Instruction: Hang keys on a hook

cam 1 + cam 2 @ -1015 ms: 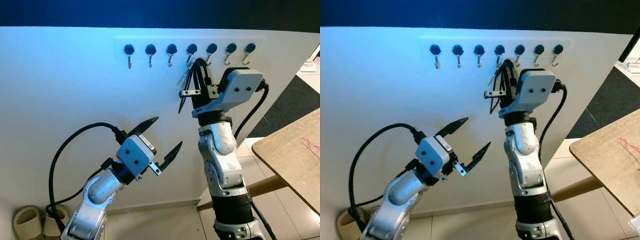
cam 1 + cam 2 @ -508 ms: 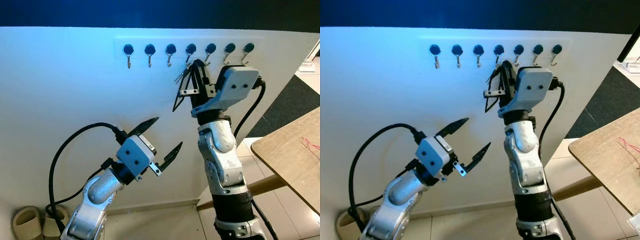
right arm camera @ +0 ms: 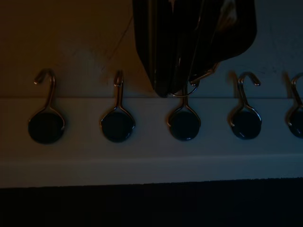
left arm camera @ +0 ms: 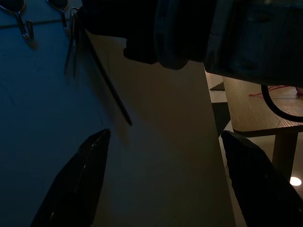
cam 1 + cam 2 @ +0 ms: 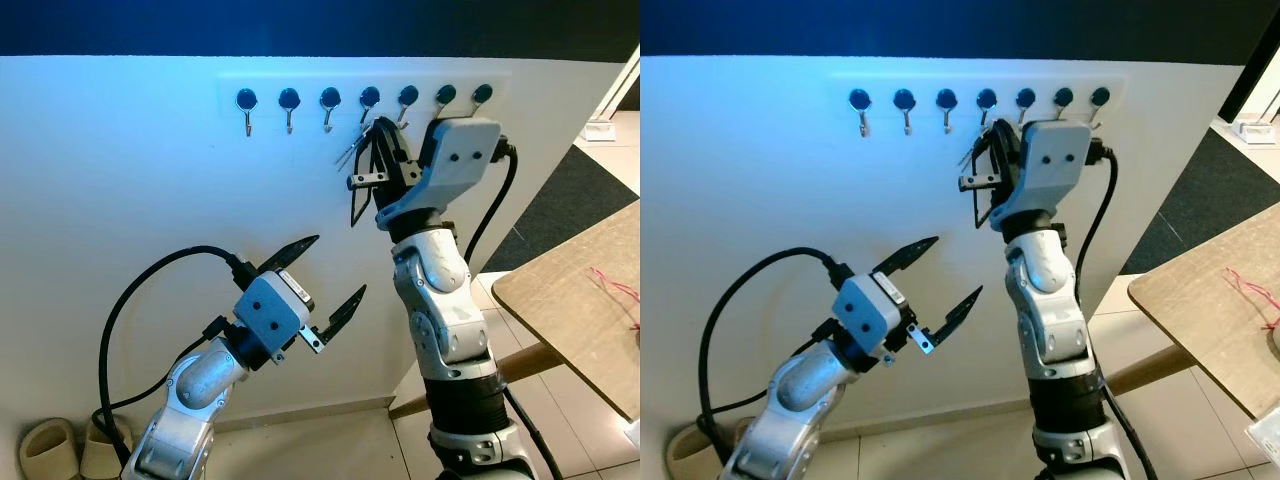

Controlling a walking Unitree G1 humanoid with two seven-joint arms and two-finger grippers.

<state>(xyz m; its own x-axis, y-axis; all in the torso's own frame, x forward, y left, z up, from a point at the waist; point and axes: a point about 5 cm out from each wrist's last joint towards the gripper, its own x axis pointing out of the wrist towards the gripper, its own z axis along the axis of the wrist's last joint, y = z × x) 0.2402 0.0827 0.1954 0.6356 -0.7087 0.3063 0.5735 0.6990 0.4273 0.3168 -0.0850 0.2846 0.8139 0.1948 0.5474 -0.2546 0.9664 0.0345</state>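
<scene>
Right tool (image 5: 378, 135) holds keys (image 5: 362, 150) at hook (image 5: 367, 101)

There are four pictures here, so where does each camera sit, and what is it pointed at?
Left eye view: on the head, looking forward and down at the white wall's hook rail; both arms show, the right pincer raised to the keys, the left pincer open lower down.
Right eye view: the head's other eye, same scene slightly shifted.
Left wrist view: along its own open fingers, up at the wall, the keys and the right arm.
Right wrist view: close on the hooks, its fingers shut on the keys.
Both wrist views share the keys and hooks.
</scene>
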